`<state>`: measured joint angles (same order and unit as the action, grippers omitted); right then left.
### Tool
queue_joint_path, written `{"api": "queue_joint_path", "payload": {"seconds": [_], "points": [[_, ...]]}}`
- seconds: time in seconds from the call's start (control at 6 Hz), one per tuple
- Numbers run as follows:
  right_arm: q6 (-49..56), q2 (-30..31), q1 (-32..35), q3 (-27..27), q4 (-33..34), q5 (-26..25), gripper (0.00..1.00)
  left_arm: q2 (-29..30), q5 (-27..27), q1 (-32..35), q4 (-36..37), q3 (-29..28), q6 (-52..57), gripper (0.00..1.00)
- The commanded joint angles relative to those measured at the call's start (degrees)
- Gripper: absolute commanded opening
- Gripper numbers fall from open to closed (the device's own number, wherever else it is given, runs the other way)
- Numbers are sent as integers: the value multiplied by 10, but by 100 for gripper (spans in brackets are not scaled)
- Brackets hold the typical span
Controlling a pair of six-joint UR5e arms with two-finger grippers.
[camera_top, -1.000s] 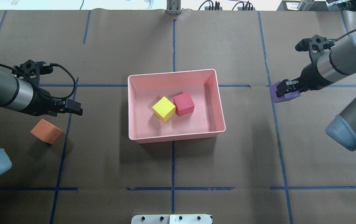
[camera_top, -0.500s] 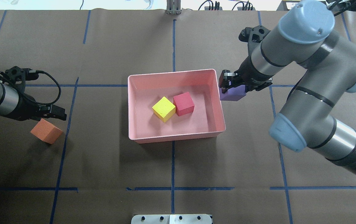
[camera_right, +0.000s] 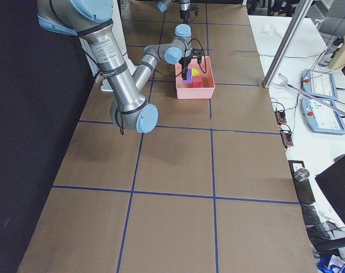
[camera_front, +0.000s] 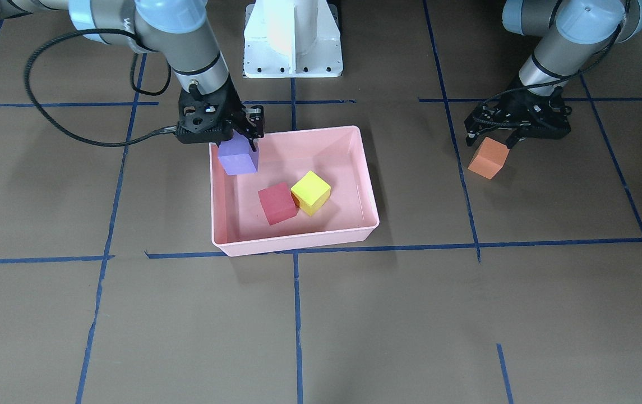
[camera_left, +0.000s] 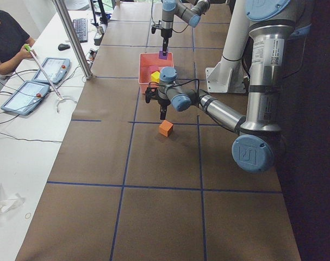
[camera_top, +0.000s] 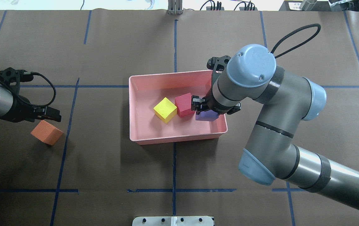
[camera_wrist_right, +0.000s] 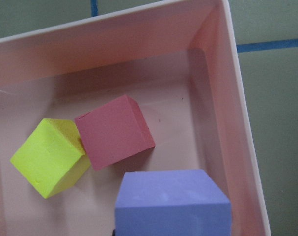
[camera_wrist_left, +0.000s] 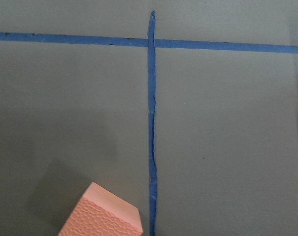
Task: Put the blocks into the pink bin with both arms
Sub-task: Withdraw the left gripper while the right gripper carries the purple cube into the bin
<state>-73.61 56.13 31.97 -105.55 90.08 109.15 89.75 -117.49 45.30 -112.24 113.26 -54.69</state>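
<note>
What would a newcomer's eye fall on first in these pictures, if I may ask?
Most striking is the right gripper holding the purple block just inside the pink bin, at its end on the robot's right. The red block and yellow block already lie side by side on its floor. Out on the robot's left, the open left gripper hovers by the orange block, the only one outside the bin.

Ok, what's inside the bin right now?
The yellow block and red block lie touching on the bin floor. The purple block hangs above one corner in the right pincer, not yet set down; the floor under it is hidden.
</note>
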Motion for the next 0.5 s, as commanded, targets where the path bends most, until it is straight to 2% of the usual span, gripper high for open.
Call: {"api": "queue_joint_path", "payload": {"seconds": [0.0, 0.33], "points": [[-19, 6, -22, 15, -17, -38, 100, -18, 5, -3, 0, -24, 197, 99], [-11, 6, -2, 10, -21, -34, 100, -5, 2, -6, -5, -56, 237, 100]]}}
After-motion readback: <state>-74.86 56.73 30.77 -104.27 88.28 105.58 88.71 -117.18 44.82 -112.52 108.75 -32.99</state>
